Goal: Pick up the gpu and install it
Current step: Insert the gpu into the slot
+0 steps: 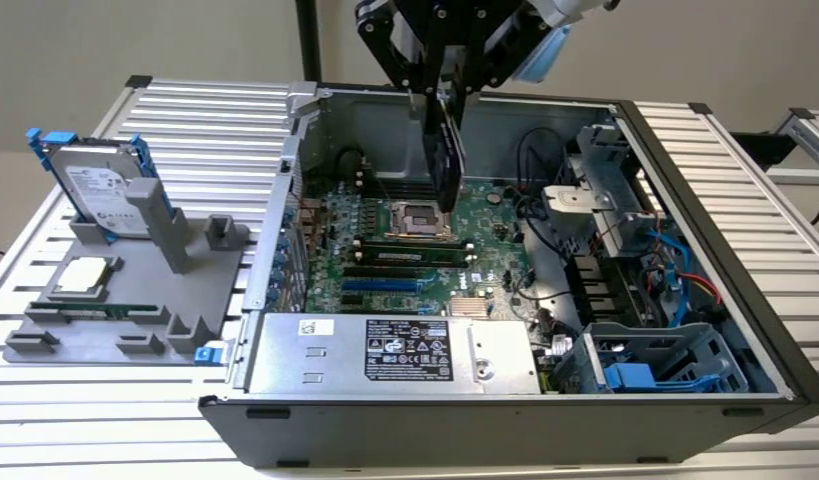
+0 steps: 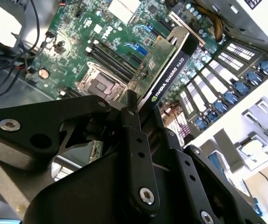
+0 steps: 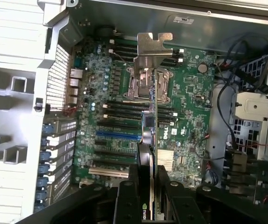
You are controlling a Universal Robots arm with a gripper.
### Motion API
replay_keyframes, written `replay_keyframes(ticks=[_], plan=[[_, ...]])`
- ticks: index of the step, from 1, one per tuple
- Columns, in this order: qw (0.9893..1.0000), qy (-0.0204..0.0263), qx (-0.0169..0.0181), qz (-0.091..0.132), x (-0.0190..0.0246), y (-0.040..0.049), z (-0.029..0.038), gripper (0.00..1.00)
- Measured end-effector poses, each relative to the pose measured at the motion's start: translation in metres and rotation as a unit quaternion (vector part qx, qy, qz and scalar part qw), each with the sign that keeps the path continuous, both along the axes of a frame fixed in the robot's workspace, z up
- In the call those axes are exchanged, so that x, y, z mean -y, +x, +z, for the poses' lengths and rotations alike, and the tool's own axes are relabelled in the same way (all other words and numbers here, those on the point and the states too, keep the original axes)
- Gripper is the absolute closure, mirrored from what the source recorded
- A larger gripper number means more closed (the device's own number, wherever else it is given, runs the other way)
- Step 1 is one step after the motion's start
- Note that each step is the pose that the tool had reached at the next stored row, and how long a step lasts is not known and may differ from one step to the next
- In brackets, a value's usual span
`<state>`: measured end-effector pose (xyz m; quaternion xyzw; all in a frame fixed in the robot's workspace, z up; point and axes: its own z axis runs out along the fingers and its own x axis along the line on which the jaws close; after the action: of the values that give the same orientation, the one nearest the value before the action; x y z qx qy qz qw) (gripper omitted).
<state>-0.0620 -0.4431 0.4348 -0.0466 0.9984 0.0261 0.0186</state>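
Observation:
My gripper is shut on the gpu and holds it on edge, hanging above the green motherboard inside the open computer case. In the second wrist view the gpu shows its green board, black shroud and silver end bracket, pointing away from my gripper toward the board. The first wrist view has the gpu edge-on over the processor socket and the slots, clamped between my fingers. The card hangs clear of the board.
A grey fixture at the exterior view's left carries a silver hard drive with blue rails, a processor and a thin RAM stick. Inside the case are a power supply, cables and drive cages.

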Motion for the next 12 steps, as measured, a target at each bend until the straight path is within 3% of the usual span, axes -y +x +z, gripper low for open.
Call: replay_keyframes(ticks=[6, 12], plan=[[0.9997, 0.0, 0.0, 0.022, 0.0, 0.0, 0.0001, 1.0], [0.9986, 0.0, 0.0, 0.053, 0.0, 0.0, 0.0001, 1.0]])
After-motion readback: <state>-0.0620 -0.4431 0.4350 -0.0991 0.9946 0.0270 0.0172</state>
